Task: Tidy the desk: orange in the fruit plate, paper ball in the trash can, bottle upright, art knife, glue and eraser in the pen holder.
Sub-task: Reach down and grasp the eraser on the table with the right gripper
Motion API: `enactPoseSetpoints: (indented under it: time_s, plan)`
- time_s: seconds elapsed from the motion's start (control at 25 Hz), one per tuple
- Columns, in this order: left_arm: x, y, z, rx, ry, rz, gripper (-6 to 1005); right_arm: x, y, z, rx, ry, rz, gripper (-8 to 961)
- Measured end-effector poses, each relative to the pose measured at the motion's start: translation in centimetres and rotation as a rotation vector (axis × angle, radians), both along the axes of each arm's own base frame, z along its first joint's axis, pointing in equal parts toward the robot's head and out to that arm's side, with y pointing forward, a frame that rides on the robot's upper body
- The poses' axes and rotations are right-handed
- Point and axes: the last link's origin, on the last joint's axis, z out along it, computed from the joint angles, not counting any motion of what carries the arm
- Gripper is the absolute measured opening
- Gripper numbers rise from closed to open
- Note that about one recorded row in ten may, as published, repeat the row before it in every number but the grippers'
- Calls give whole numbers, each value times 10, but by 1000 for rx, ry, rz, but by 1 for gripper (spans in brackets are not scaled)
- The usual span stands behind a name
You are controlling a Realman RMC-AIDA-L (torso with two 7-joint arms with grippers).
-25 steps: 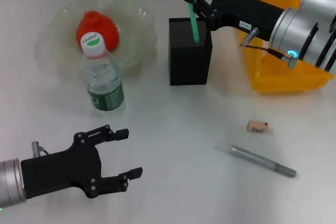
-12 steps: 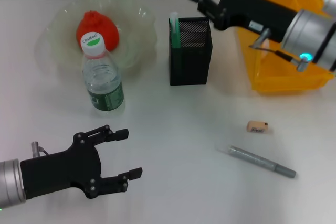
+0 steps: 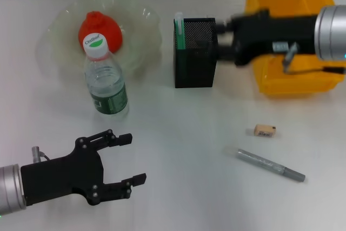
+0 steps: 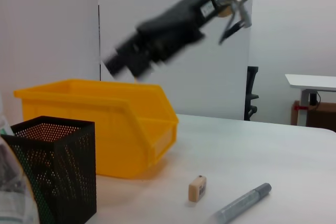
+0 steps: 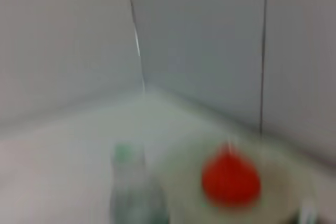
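Eraser (image 3: 265, 130) handling is judged easy: light, stiff, best pinched across its short sides where it lies flat beside the grey knife (image 3: 271, 165). Writing on it cannot be read. "Cestbon" is read on the bottle (image 3: 104, 79) cap. Right gripper (image 3: 223, 39) is seen by the pen holder (image 3: 195, 52); whether its fingers are parted cannot be told. Left gripper (image 3: 128, 158) is parked near, spread wide, empty.

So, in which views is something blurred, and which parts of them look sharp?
Head view: the right gripper is smeared by motion beside the pen holder, while the eraser and left gripper are sharp. Left wrist view: only the right arm is smeared. Right wrist view: all blurred, the orange a soft blob.
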Motion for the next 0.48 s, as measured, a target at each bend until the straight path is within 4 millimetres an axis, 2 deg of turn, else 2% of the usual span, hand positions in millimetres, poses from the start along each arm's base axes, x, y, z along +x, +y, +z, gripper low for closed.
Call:
enactPoseSetpoints:
  time_s: [0.08, 0.24, 0.48]
  plan:
    - [0, 0, 0, -1, 0, -2, 812, -4, -4, 1, -59, -116, -62, 534]
    - [1, 1, 0, -1, -1, -4, 813, -3, -5, 4, -103, -284, -145, 567]
    - [1, 2, 0, -3, -1, -5, 813, 7, -8, -1, -175, -405, -173, 617]
